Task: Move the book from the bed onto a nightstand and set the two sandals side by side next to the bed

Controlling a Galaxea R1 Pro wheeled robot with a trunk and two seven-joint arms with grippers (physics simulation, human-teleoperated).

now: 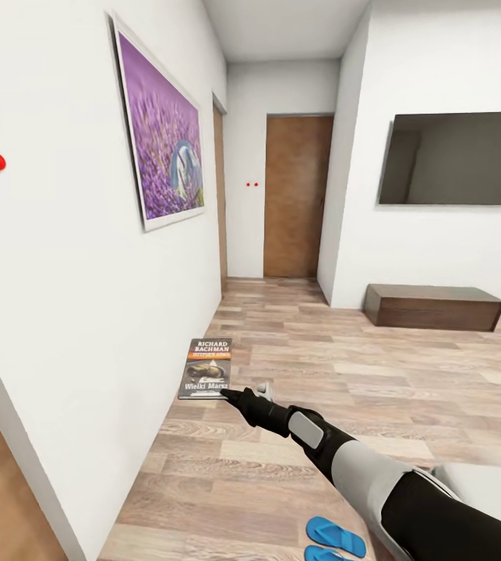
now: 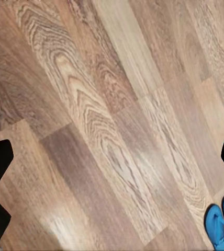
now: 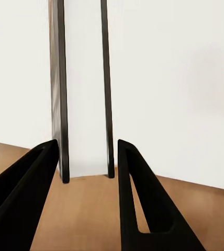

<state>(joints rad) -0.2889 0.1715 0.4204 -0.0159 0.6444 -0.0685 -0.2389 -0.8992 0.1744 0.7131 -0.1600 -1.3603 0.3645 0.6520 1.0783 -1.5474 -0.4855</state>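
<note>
My right gripper (image 1: 231,395) reaches out toward the left wall and is shut on the book (image 1: 207,368), held upright in the air with its dark "RICHARD BACHMAN" cover facing me. In the right wrist view the book (image 3: 86,104) stands edge-on between the two black fingers (image 3: 33,188). The two sandals (image 1: 334,536), bright blue, lie together on the wood floor just in front of me, and the sandals (image 2: 221,226) appear again in the left wrist view. My left gripper (image 2: 112,157) hangs open over bare planks. A light-grey corner of the bed (image 1: 490,485) shows at lower right.
A white wall with a purple picture (image 1: 162,132) runs close along my left. A low dark-brown cabinet (image 1: 433,305) stands under a wall TV (image 1: 454,158) at the right; I cannot tell if it is the nightstand. A hallway with a wooden door (image 1: 297,195) lies ahead.
</note>
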